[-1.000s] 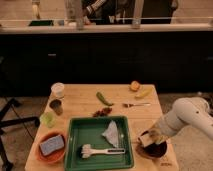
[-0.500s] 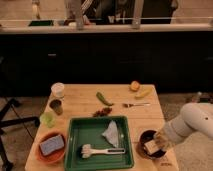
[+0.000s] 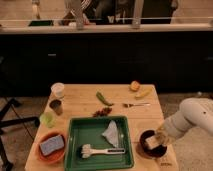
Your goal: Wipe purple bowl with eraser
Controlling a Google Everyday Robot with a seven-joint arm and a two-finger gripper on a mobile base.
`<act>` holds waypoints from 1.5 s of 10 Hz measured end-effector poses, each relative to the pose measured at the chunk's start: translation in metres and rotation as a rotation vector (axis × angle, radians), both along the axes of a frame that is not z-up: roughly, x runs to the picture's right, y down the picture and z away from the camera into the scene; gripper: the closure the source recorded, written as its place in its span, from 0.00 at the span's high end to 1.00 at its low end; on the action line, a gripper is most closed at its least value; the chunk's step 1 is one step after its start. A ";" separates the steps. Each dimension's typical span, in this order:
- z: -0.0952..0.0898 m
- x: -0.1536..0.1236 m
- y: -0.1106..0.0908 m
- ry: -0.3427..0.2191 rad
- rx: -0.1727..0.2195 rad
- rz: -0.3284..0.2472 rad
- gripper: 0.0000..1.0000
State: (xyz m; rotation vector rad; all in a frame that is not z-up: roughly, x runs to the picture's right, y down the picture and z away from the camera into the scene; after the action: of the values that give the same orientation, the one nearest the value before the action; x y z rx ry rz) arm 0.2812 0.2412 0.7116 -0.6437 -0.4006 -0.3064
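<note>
The purple bowl (image 3: 150,145) sits at the front right of the wooden table (image 3: 80,107), dark and glossy. My gripper (image 3: 159,137) reaches in from the right, at the end of the white arm (image 3: 192,116), and is just above the bowl. It is shut on the eraser (image 3: 152,142), whose pale tan block shows against the bowl's interior.
A green tray (image 3: 75,145) holds a white brush (image 3: 100,150) and a crumpled cloth (image 3: 112,132). An orange bowl (image 3: 41,156) with a blue-grey sponge (image 3: 52,144) stands at the front left. Cups (image 3: 58,90), a green pepper (image 3: 103,98), a fork (image 3: 135,105) and fruit (image 3: 135,86) lie further back.
The arm has hardly moved. The gripper with the eraser is still at about the same spot over the bowl.
</note>
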 end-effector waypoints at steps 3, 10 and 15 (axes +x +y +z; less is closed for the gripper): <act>0.009 -0.012 -0.008 -0.018 -0.006 -0.026 0.10; -0.017 -0.010 0.027 -0.052 -0.029 -0.048 0.10; 0.007 0.001 0.004 -0.036 -0.037 -0.052 0.10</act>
State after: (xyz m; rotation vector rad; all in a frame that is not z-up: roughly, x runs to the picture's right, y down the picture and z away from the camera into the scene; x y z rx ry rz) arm 0.2818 0.2453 0.7183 -0.6864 -0.4256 -0.3609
